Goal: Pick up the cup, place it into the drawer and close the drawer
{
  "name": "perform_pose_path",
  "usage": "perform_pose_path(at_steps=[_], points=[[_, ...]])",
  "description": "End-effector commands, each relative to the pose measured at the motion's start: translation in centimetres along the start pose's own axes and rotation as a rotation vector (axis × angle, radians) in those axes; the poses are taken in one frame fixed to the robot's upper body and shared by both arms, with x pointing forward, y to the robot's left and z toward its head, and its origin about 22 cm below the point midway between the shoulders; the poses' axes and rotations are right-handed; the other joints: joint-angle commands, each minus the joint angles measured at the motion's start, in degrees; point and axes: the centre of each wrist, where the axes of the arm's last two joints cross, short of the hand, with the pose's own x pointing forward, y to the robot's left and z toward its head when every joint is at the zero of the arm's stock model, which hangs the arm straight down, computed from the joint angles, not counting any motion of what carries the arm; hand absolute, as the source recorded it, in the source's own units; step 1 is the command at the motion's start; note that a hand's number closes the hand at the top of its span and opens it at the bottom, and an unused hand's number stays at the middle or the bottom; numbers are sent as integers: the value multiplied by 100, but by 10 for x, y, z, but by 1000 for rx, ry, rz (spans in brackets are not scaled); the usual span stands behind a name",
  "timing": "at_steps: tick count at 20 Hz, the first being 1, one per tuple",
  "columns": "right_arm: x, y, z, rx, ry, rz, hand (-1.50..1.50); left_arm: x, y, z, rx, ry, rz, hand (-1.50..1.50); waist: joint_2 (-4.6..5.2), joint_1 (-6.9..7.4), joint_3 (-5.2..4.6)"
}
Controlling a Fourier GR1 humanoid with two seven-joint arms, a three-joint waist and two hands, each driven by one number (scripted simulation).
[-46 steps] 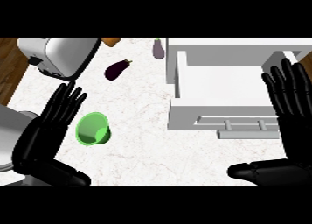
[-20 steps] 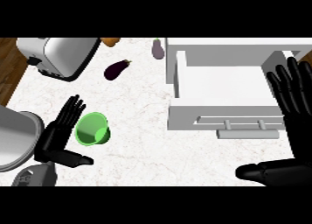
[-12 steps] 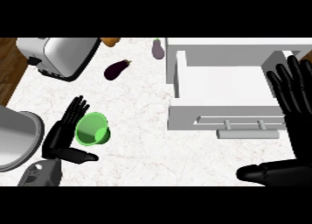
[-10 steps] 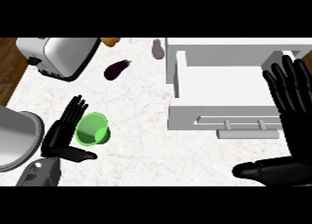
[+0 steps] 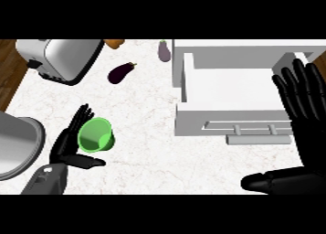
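cup (image 5: 97,135) lies tipped beside the open left hand (image 5: 69,147), whose fingers (image 5: 78,119) should curl round its wall before lifting toward the drawer (image 5: 226,87).

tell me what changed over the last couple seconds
The left hand closed in beside the green cup, thumb swung under it, fingers still straight, no grasp yet. The cup, open drawer, eggplants, toaster and right hand stayed put.

No readable text, labels, brands or numbers anywhere.
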Motion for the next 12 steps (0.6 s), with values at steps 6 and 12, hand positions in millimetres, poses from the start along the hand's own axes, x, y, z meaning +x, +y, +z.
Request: perform_pose_path(at_steps=[6,12], points=[[9,1,0,15,-19,-5,-150,-20,-22,4,-31,-26,66,-150,6,-22,-3],[-3,17,16,-14,-18,3,-150,-9,3,2,-46,-22,102,-150,2,-17,-2]])
